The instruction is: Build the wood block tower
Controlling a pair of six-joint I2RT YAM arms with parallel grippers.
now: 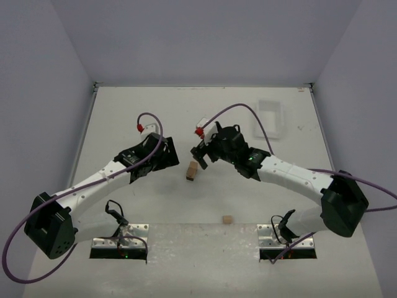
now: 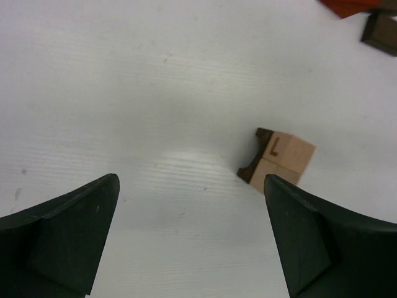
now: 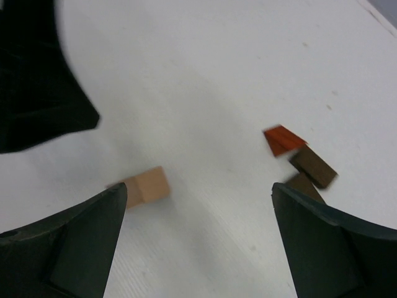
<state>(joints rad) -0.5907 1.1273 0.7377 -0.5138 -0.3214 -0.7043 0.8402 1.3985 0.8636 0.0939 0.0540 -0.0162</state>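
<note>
Two light tan wood blocks [image 1: 193,169] lie end to end on the white table between my grippers, with a dark brown arched piece [image 2: 256,155] under them. One tan block [image 2: 282,158] bears a letter L. A reddish-brown wedge [image 3: 282,139] and two dark brown blocks [image 3: 315,166] lie loose close by, to the right in the right wrist view. A low wood block stack shows. My left gripper [image 1: 172,156] [image 2: 190,181] is open over bare table, left of the tan blocks. My right gripper [image 1: 198,156] [image 3: 198,191] is open too, with nothing between its fingers.
A single tan block [image 1: 227,219] sits near the front edge between the arm bases. A white plastic tray [image 1: 271,117] stands at the back right. The left arm's dark gripper [image 3: 37,81] fills the upper left of the right wrist view.
</note>
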